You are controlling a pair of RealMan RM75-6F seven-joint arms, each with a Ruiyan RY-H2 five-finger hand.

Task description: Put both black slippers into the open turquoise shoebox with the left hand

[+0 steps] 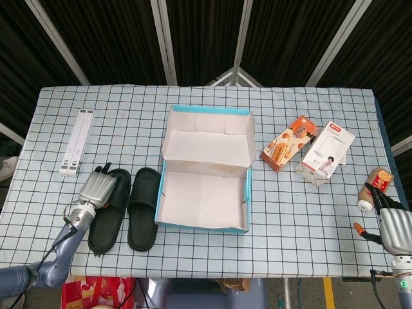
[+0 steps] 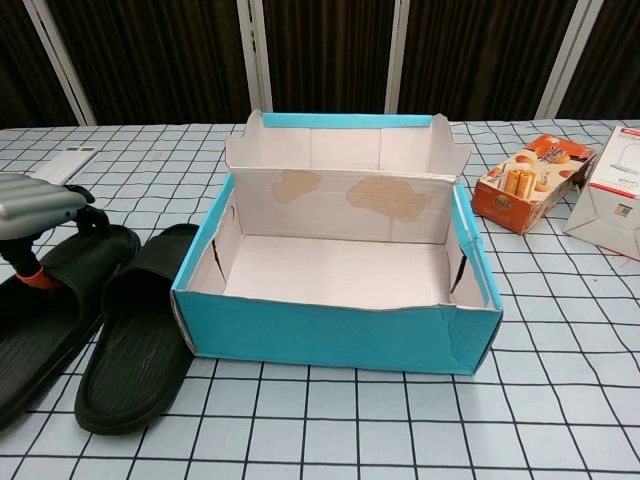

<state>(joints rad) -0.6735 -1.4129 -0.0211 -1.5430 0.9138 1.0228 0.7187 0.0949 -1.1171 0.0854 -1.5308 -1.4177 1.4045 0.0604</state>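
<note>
Left hand (image 1: 96, 188) rests fingers-down on the outer slipper (image 1: 105, 215), grip unclear; you must lift it into the shoebox (image 1: 205, 201) alongside.

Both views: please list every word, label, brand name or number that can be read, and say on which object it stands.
No text can be read with certainty in either view.
Orange snack box: printing on the top, too blurred to read.
White carton with a picture of a person: small lettering, too small to read.
Small orange-labelled container at the table's right edge: label blurred.
Turquoise shoebox, black slippers, white flat object: no text visible.
</note>
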